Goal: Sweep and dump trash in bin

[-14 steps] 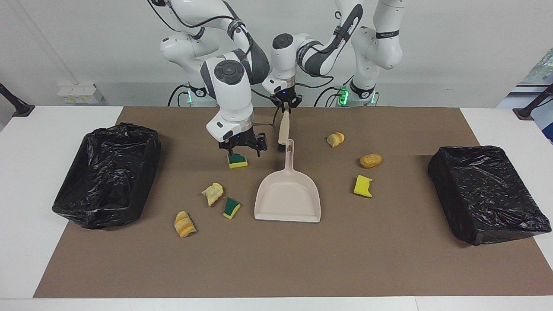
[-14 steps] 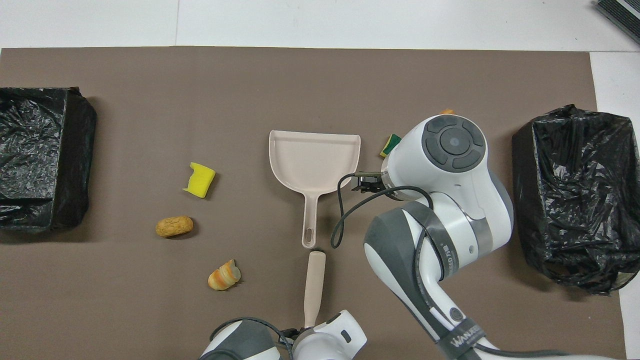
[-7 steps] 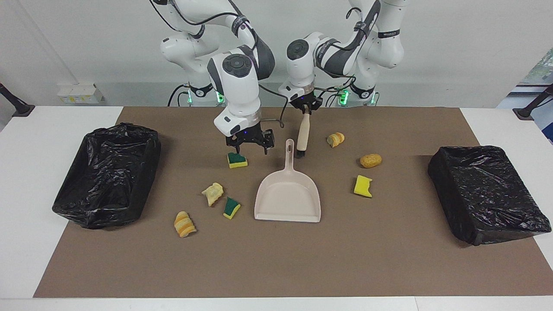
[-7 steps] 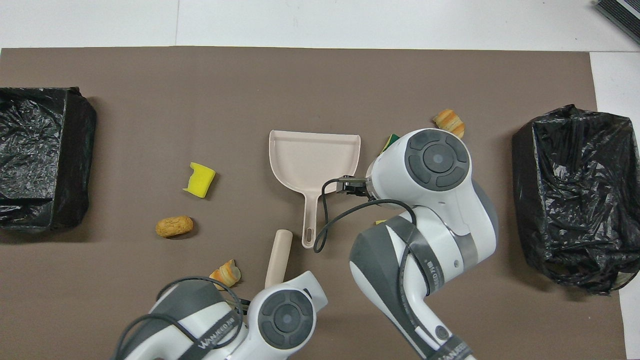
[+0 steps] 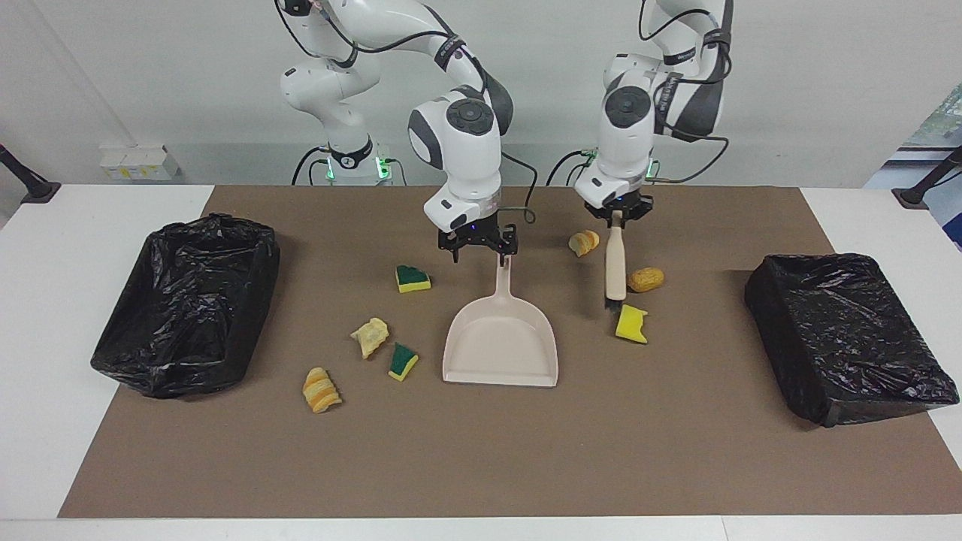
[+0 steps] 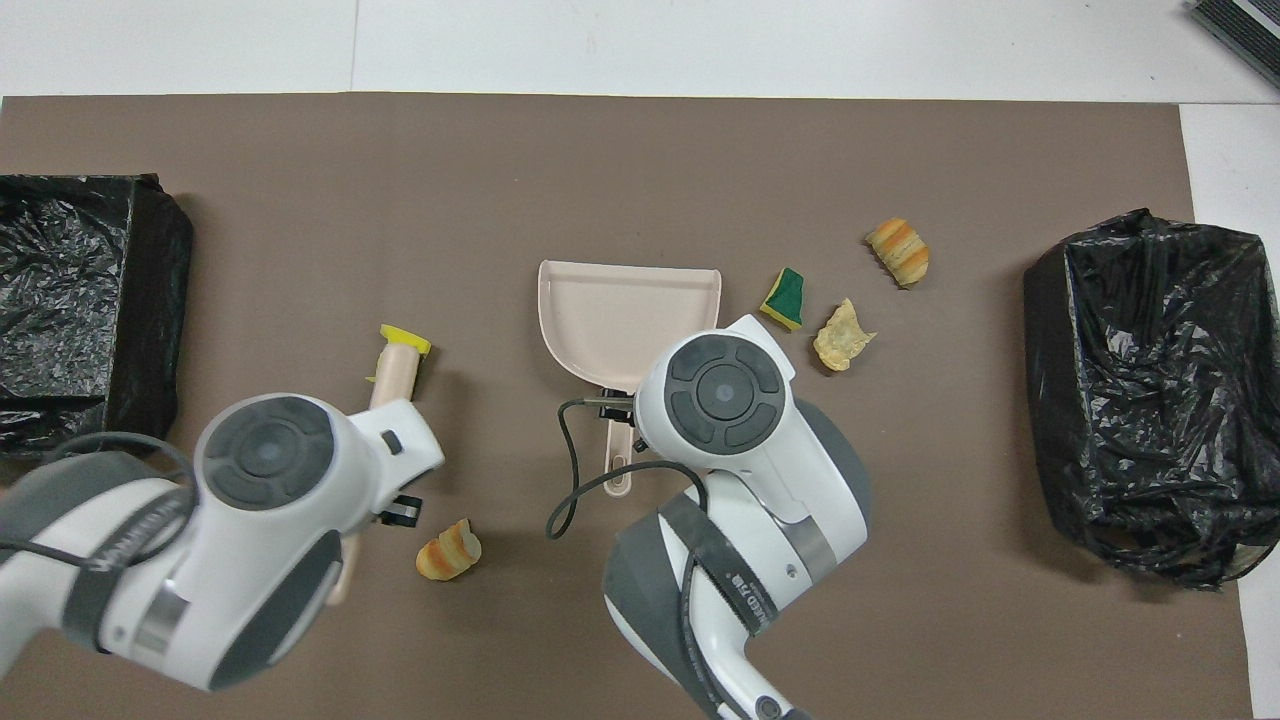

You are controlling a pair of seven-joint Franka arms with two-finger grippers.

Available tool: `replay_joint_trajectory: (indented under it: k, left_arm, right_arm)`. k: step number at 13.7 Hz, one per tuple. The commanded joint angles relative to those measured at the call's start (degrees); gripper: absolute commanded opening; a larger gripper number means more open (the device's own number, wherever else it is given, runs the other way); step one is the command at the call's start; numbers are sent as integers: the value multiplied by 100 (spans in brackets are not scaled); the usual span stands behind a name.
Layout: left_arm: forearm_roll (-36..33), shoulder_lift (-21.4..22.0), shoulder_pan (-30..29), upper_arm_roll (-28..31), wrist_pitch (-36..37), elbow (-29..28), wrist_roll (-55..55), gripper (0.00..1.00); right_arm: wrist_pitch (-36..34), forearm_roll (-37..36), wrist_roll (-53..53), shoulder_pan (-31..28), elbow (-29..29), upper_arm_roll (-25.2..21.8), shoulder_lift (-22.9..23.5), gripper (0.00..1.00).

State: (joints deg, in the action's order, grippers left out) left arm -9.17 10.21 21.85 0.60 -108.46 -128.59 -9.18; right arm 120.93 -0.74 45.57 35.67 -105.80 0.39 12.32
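The trash lies scattered on the brown mat: a yellow sponge bit (image 5: 631, 324) (image 6: 405, 338), a bread roll (image 5: 645, 279), a croissant bit (image 5: 584, 242) (image 6: 449, 553), two green-topped sponge bits (image 5: 412, 278) (image 5: 403, 361), a pastry scrap (image 5: 370, 336) and a striped croissant (image 5: 320, 389). My left gripper (image 5: 618, 216) is shut on the beige brush (image 5: 615, 259), which is held roughly level with its bristles beside the yellow sponge bit. My right gripper (image 5: 481, 252) stands open just over the handle end of the beige dustpan (image 5: 501, 338) (image 6: 628, 310).
A black-lined bin (image 5: 188, 300) (image 6: 1150, 390) sits toward the right arm's end of the table, another (image 5: 849, 334) (image 6: 70, 300) toward the left arm's end. In the overhead view the arms cover the bread roll and one green-topped sponge bit.
The left arm carried the brush from beside the dustpan handle toward its own end, to the yellow sponge bit. The right gripper moved from over a green-topped sponge bit to over the dustpan handle.
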Motion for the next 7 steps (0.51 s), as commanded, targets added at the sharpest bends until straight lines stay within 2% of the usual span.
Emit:
replay_joint_trajectory:
  k: [1, 2, 5, 6, 7]
  left_arm:
    - [-94, -561, -872, -95, -392, 789, 1403, 0]
    - [-102, -781, -1092, -95, -630, 1001, 1836, 0]
    - [-120, -1878, -1200, -86, -1053, 1818, 2489, 0]
    - [-259, -2125, -1365, -86, -1194, 2038, 2856, 0]
    - [-383, -2319, -1428, -95, -1247, 2188, 3286, 0]
  right_arm:
    - [263, -679, 916, 440, -29, 5, 225, 100]
    - [421, -856, 1102, 476, -29, 14, 348, 100]
    - [633, -911, 1174, 520, -72, 14, 508, 100]
    - [633, -911, 1174, 520, -116, 14, 499, 98]
    - [633, -911, 1165, 520, -125, 14, 490, 91]
